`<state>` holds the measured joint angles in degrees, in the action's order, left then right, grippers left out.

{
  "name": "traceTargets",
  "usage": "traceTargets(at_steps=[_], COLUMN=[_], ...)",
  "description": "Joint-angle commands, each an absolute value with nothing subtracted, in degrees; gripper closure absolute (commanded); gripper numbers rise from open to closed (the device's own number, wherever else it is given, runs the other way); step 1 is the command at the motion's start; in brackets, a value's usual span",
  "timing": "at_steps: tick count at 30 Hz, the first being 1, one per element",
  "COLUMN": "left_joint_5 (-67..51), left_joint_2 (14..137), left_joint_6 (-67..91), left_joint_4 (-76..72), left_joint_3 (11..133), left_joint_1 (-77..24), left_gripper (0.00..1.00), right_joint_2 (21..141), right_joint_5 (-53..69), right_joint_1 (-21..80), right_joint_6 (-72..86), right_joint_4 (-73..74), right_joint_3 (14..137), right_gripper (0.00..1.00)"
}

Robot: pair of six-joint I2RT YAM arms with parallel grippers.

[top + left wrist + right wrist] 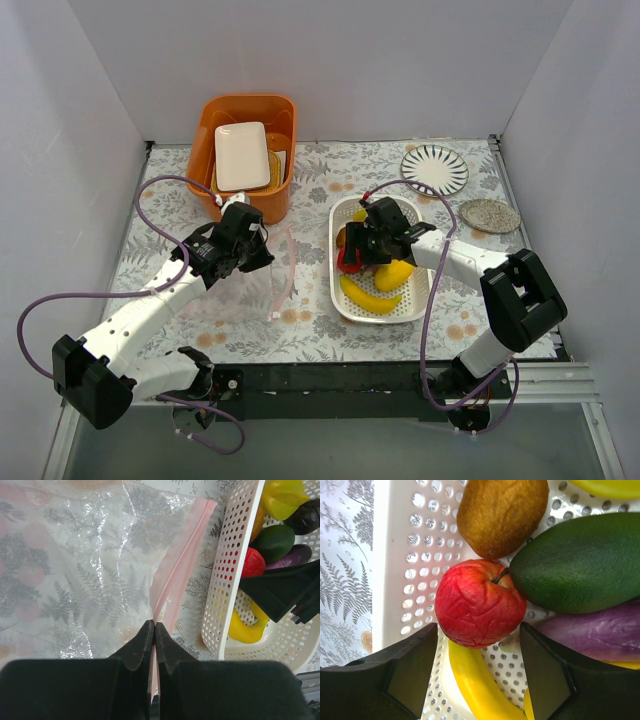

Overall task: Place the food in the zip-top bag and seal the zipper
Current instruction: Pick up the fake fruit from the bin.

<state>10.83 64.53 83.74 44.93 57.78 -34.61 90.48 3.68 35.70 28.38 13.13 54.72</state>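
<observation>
Pinching the pink zipper [182, 565] of the clear bag [90, 570] with the left claw [154, 630], fingers pressed together on the strip partway along. Spread flat on the flowered worktop [320, 170] beyond the grip, zipper edge facing the white basket [335, 270] just beside it.

Reaching down into that basket with the right claw [477, 630], fingers spread to either side of the red apple [480, 602]; possibly brushing its skin, though hard to judge from the wrist view. Packed close round the apple: a brown piece [502, 515] and a green piece [580, 565] against its far side, a purple eggplant [595, 632] next to it, a banana [475, 685] showing from beneath.

Cut off at the frame edge in the right wrist view: eggplant, banana and green piece. Hidden from above under the right claw: most of the apple. Hard to trace from above: the bag's outline, clear plastic over busy pattern.

Hemmed in by white walls on three sides. At the back, near the left claw, an orange tub [245, 150] holding a white plate [242, 155]; beyond the basket, a striped plate [434, 168] and a grey disc [490, 215]. Patterned worktop showing between zipper and basket wall, and along the near edge in front of both.
</observation>
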Motion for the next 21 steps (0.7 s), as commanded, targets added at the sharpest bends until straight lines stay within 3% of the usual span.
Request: traceTargets(at_steps=[1, 10, 13, 14, 17, 21], left_joint_5=[9.93, 9.84, 9.84, 9.76, 9.93, 10.02], left_joint_2=[63.02, 63.02, 63.11, 63.02, 62.84, 62.58], left_joint_6=[83.14, 83.23, 83.23, 83.32, 83.23, 83.50], left_joint_4=[44.21, 43.86, 43.77, 43.86, 43.94, 43.95], left_joint_3=[57.39, 56.78, 56.78, 56.78, 56.86, 56.86], left_joint_1=[-34.37, -34.37, -34.37, -34.37, -34.37, -34.37], left_gripper=[1.00, 1.00, 1.00, 1.00, 1.00, 1.00], right_joint_2=[90.79, 94.65, 94.66, 94.31, 91.50, 86.67], right_joint_5=[4.92, 6.33, 6.15, 5.89, 5.36, 6.50], right_joint_1=[35.77, 35.77, 35.77, 35.77, 35.77, 35.95], right_joint_6=[29.44, 30.06, 30.06, 29.97, 29.71, 29.44], right_joint_4=[8.18, 7.47, 8.09, 8.17, 7.82, 7.74], right_joint_3=[56.60, 58.09, 58.10, 57.92, 56.43, 55.28], right_gripper=[0.20, 0.20, 0.29, 0.41, 0.55, 0.60])
